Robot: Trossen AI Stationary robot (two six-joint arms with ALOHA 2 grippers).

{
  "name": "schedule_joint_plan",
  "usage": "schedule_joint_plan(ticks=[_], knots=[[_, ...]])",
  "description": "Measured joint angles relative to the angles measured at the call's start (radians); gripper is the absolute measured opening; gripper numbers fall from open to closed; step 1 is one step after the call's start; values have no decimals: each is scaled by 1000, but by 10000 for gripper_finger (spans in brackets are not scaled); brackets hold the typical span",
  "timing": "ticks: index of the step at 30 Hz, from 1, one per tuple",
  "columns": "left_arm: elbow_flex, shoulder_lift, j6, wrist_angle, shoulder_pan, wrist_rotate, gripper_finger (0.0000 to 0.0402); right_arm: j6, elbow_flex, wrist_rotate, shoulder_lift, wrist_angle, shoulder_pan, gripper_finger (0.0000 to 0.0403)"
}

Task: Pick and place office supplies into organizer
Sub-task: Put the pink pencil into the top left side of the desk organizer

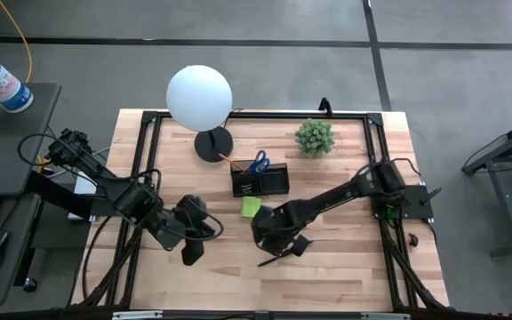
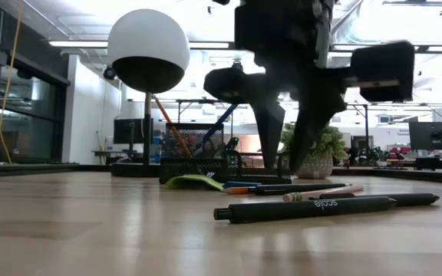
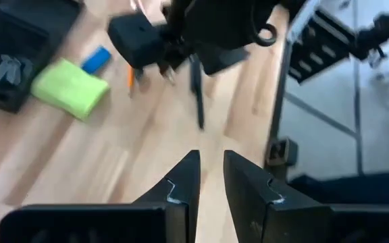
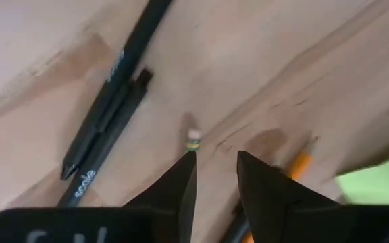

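Note:
The dark organizer (image 1: 260,180) stands mid-table, with blue-handled scissors (image 1: 258,163) upright in it. On the wood in front of it lie a lime-green sticky-note pad (image 1: 251,206), a small blue block (image 3: 96,59), three black pens (image 4: 110,101), a pencil with an eraser end (image 4: 193,138) and an orange pencil (image 4: 301,162). My right gripper (image 4: 215,162) points down, open, over these pens, its fingertips beside the eraser end; I cannot tell whether they touch it. My left gripper (image 3: 211,169) hovers toward the near left, its fingers a narrow gap apart and empty.
A white globe lamp (image 1: 199,96) on a round black base (image 1: 213,145) stands behind the organizer's left side. A small green potted plant (image 1: 314,137) is at the far right. A black frame (image 1: 149,120) runs along the table's edges. Bare wood lies near the front edge.

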Motion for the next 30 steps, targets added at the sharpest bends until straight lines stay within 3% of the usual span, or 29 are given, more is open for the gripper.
schedule_joint_plan(ticks=[9,20,30], knots=[[0,0,0,-54,-6,189,56,68,217,86,154,-220,18,102],[0,0,-29,-162,-111,171,56,136,420,27,246,-453,30,104],[0,0,-53,-157,-147,118,56,193,429,68,291,-481,31,103]])
